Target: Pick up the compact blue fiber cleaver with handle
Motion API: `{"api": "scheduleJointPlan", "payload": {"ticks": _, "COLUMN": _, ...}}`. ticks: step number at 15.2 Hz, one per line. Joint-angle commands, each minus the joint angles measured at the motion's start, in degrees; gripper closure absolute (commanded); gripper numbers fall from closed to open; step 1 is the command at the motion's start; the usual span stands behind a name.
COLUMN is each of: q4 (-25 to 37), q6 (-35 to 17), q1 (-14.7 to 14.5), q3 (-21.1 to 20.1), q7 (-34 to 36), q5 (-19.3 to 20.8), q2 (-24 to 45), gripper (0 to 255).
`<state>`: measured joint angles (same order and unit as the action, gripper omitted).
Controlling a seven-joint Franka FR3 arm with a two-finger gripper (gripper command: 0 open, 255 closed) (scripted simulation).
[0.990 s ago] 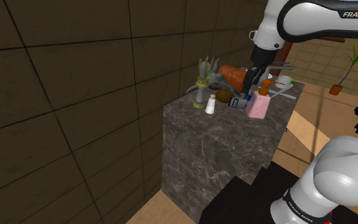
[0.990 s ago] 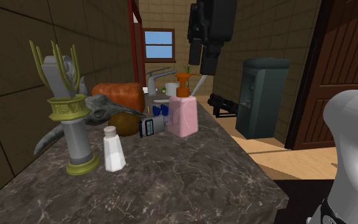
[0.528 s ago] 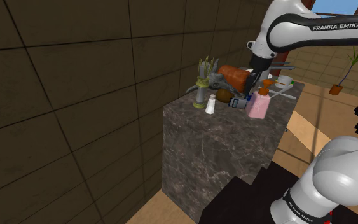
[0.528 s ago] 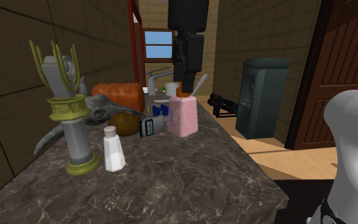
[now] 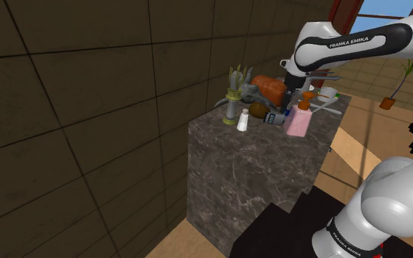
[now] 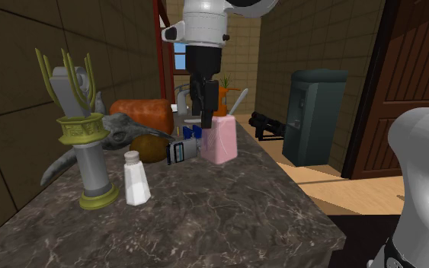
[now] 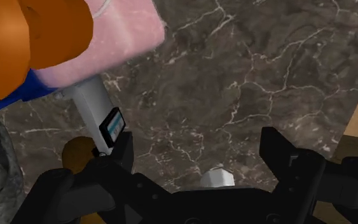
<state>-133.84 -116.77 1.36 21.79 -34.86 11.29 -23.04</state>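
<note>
The cleaver [image 6: 184, 149] lies flat on the dark marble counter [image 6: 228, 205], its blue part by the pink bottle and its pale grey handle ending in a dark cap. It also shows small at mid-counter in the shoulder view [image 5: 274, 117]. My black gripper [image 6: 204, 120] hangs just above its blue end, pressed close beside the pink soap bottle [image 6: 221, 141]. In the wrist view the gripper [image 7: 196, 153] is open with marble and the white shaker's top showing between the fingers. The cleaver's handle [image 7: 96, 109] ends right at one fingertip [image 7: 119, 151], outside the gap.
The pink bottle has an orange pump [image 7: 18, 38]. A white shaker [image 6: 136, 180], an olive candlestick [image 6: 89, 152], a brown round thing [image 6: 150, 148], a grey skull-like piece [image 6: 118, 129] and an orange cylinder [image 6: 142, 114] crowd the wall side. A faucet [image 6: 190, 91] stands behind.
The arm has come down and shifted toward the second exterior view's left, from high above the bottle to just over the cleaver. Nothing on the counter moved.
</note>
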Motion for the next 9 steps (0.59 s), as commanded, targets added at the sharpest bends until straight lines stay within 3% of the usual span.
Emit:
{"api": "scheduleJointPlan", "payload": {"ticks": 1, "q4": 1.9, "q6": -2.1, "q1": -0.3, "q3": 2.6, "q7": -4.3, "q5": -0.8, "q2": 3.8, "gripper": 0}}
{"api": "scheduleJointPlan", "payload": {"ticks": 9, "q4": 11.7, "q6": -8.7, "q1": -0.8, "q3": 10.3, "q7": -22.5, "q5": -10.5, "q2": 22.2, "gripper": 0}}
